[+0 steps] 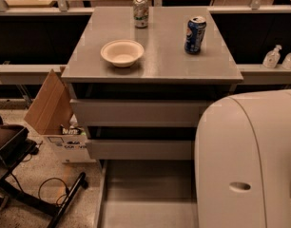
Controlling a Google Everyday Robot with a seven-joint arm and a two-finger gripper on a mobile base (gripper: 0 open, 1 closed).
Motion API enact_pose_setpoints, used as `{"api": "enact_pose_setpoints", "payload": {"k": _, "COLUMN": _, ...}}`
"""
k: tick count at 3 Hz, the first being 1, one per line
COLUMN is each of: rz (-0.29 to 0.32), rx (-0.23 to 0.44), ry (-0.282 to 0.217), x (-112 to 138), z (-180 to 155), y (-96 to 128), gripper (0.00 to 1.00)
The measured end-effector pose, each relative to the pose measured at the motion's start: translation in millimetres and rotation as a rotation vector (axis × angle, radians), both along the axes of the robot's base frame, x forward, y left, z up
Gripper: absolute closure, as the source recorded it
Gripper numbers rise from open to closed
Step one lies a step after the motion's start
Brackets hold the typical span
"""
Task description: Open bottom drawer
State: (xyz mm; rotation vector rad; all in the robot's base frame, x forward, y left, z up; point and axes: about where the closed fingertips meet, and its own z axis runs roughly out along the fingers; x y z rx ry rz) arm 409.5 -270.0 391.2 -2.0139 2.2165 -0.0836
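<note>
The grey cabinet (150, 56) stands in the middle of the camera view with two closed grey drawer fronts (136, 113) under its top. Below them the bottom drawer (145, 194) is pulled far out toward me, showing a shallow plain grey tray with nothing in it. My white arm (250, 160) fills the lower right and covers the drawer's right side. The gripper is hidden behind or below the arm and does not show.
On the cabinet top sit a cream bowl (122, 52), a silver can (141, 11) and a blue can (195, 34). An open cardboard box (53, 118) leans at the cabinet's left. A black chair base and cable (50, 198) lie lower left. Bottles (272, 57) stand right.
</note>
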Motion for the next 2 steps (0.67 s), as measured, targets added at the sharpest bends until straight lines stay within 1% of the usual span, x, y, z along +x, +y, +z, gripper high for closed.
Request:
{"api": "enact_pose_setpoints", "payload": {"k": 1, "rz": -0.071, "rx": -0.009, "ry": -0.041, "x": -46, "z": 67, "y": -40, "gripper": 1.00}}
{"api": "enact_pose_setpoints", "payload": {"k": 2, "rz": -0.131, "rx": 0.044, "ry": -0.164, "x": -68, "z": 123, "y": -71, "gripper": 1.00}}
